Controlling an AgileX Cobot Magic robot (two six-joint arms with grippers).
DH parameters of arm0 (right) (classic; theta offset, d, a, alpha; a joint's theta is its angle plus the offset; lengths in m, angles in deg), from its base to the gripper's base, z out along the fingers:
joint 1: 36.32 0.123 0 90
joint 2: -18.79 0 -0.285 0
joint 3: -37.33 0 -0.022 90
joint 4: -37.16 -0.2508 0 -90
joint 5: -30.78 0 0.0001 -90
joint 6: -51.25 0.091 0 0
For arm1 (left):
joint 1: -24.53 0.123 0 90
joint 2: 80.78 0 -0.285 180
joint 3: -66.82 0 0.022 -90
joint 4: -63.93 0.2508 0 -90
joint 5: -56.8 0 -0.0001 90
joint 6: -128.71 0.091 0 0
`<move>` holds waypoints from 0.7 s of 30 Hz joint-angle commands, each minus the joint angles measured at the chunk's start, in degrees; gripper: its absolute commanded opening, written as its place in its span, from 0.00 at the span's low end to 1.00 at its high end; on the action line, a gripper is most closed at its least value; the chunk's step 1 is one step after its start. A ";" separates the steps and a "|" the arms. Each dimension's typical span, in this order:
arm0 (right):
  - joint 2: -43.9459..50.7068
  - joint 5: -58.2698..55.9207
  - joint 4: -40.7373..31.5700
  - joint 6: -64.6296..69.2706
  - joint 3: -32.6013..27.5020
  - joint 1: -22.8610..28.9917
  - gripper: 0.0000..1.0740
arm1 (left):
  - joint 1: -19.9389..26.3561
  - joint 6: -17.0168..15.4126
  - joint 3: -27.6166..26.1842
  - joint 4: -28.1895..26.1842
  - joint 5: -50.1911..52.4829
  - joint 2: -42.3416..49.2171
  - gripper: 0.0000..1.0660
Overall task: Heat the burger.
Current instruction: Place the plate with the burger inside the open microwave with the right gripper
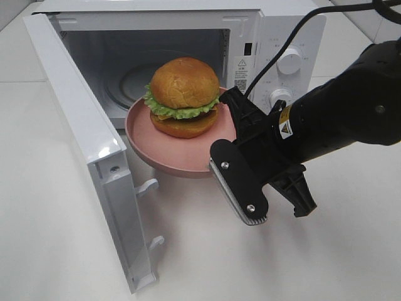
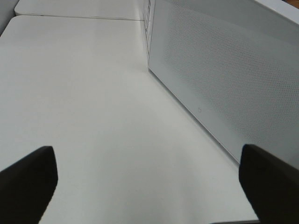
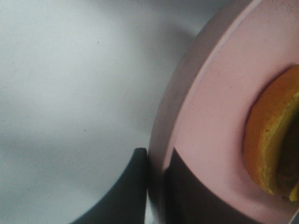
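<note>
The burger, with a glossy orange-brown bun, green lettuce and a dark patty, sits on a pink round plate. The plate is held in the air at the mouth of the open microwave. My right gripper is shut on the plate's near right rim, one finger above it and one below. In the right wrist view the plate rim is pinched in my right gripper, with the burger at the edge. My left gripper stands open over bare table, holding nothing.
The microwave door swings wide to the left, and its meshed face rises beside my left gripper. A glass turntable lies inside the cavity. The control knobs are on the right front. White tabletop surrounds everything.
</note>
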 commanded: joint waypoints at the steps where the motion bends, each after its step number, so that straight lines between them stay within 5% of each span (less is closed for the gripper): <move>1: -0.46 4.35 0.34 0.00 2.23 0.11 0.00 | -0.29 -0.34 0.06 -0.46 0.86 0.97 0.92; 21: -7.33 3.50 -0.69 1.32 10.49 0.11 0.00 | -0.29 -0.29 0.06 -0.46 0.86 0.97 0.92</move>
